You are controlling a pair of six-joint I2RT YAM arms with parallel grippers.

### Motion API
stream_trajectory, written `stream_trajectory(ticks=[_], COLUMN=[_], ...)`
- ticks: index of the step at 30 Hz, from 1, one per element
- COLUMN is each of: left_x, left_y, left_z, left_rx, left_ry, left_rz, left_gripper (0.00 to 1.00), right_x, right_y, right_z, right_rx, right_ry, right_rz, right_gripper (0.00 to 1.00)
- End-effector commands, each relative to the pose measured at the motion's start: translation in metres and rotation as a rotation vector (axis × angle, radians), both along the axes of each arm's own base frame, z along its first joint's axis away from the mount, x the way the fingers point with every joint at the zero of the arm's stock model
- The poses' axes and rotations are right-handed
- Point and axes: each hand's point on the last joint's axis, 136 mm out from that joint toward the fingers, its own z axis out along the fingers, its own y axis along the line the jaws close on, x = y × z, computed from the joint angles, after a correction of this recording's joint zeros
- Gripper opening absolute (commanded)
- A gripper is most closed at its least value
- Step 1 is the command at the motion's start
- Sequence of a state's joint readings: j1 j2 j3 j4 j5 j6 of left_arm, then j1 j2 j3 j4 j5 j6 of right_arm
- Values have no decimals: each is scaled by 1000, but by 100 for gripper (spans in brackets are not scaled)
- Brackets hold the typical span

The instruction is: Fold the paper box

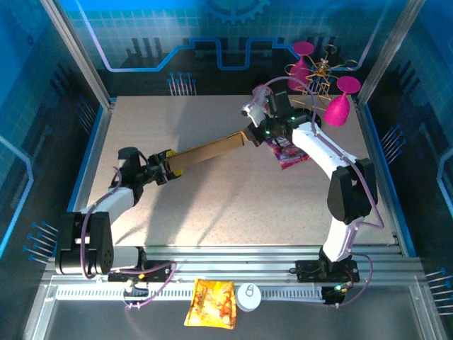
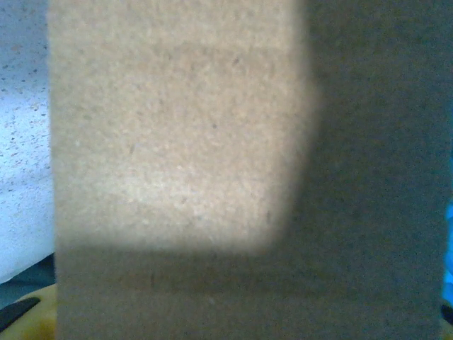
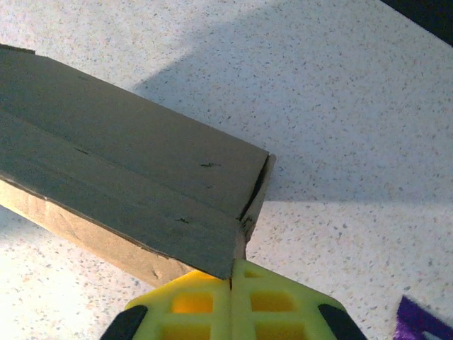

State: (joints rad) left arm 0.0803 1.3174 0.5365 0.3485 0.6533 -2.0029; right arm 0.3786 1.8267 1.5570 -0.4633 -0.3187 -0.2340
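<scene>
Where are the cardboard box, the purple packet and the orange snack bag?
cardboard box (image 1: 209, 151), top view, middle of its long side.
purple packet (image 1: 289, 156), top view, its centre.
orange snack bag (image 1: 211, 303), top view, its centre.

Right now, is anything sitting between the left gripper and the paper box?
Nothing visible does. The paper box has its left end right at the left gripper. The right gripper is shut on the other end. The purple snack packet lies on the table beyond that end, out of the way.
</scene>
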Motion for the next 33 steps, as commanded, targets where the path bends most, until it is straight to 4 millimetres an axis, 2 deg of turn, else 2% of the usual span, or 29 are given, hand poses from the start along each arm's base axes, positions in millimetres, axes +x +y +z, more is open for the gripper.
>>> stream_trajectory(ticks=[1,7,16,20,26,33], left_x=[2,-1,7,8,12,15], left_y=[8,7,1,-1,-2,-3], left_z=[7,-1,-3,-6,-7,-8], left_rx=[-280,-284,-291,-299,-319,-333], left_ry=[226,243,242,247,244,242], left_rz=[219,230,221,216,212,212], left_gripper=[25,26,26,32,36,34], right_x=[-19,-30,-26,-24,-16,-8], right_y=[0,3,8,9,16,24], right_z=[12,6,0,-8,-15,-9], right_rx=[54,105,211,234,277,421], right_ry=[68,122,162,176,115,-99], right_rz=[-69,-131,-213,-251,-261,-201], right_gripper=[0,0,0,0,0,0])
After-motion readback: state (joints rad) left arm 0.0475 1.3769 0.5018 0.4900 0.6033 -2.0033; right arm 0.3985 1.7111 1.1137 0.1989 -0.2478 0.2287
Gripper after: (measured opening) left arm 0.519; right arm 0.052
